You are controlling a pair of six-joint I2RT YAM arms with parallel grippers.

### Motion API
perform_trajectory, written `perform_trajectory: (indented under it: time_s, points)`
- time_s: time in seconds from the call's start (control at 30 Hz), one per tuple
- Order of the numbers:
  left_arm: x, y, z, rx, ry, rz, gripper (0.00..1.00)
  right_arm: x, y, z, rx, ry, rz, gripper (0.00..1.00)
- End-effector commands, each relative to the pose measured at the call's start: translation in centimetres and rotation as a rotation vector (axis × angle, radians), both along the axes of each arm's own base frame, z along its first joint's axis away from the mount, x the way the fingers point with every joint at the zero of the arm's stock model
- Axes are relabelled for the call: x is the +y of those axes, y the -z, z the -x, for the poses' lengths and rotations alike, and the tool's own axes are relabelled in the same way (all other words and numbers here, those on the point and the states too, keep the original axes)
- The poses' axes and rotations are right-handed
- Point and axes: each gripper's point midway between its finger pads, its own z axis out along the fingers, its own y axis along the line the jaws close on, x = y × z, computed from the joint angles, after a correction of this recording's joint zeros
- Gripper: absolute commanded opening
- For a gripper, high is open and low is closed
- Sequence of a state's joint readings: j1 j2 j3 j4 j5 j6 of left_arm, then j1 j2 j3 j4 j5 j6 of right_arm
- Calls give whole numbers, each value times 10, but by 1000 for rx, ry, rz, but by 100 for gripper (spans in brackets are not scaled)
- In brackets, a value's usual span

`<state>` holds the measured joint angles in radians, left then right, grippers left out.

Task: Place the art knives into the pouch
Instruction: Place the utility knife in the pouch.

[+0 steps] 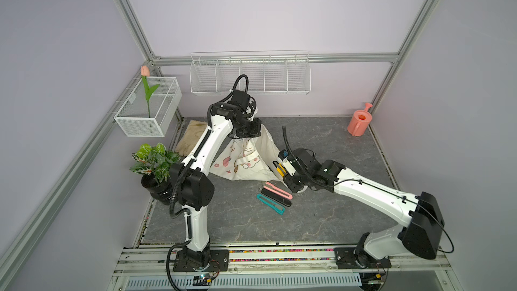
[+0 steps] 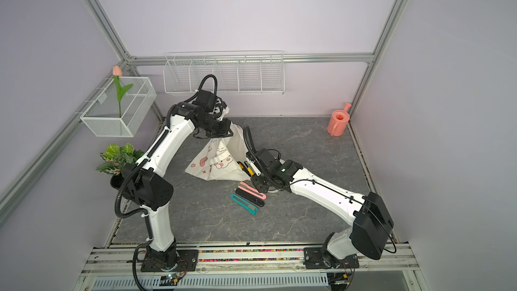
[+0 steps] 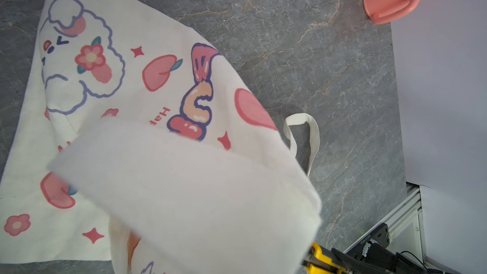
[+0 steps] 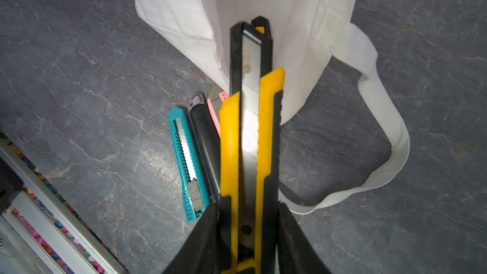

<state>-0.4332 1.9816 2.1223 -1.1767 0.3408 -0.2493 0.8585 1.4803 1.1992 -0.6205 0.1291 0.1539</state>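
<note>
Knife, yellow, gripped lengthwise in right jaws, tip at pouch mouth; whether past the rim, cannot tell. In a top view it sits at pouch's 4 o'clock edge. Left jaws pinched shut on pouch top, tenting it, likely so the mouth gapes. Spare knives lie at 6 o'clock on tabletop.

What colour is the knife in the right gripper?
The knife is yellow and black, clearest in the right wrist view.
</note>
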Motion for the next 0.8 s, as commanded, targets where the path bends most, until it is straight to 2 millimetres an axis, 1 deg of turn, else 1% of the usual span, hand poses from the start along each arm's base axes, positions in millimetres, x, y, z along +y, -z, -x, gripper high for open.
perform_trajectory:
  time_s: [0.0,0.2,0.33,0.43,0.57,0.77]
  points:
    - [-2,-16,9,-31,28,19,0,17,-11,-21,-23,-19,-55,38]
    - [-3,-18,10,-29,32,21,0,45,-6,-47,-16,-56,-64,37]
    - [-5,-18,13,-26,39,25,0,51,7,-68,-20,-39,-15,36]
    - [-7,-16,16,-20,51,19,0,54,18,-79,-17,-27,21,35]
    - [-7,-16,17,-20,53,15,0,58,26,-86,-9,-21,13,34]
    - [-9,-17,18,-23,58,16,0,62,30,-91,-9,-24,9,35]
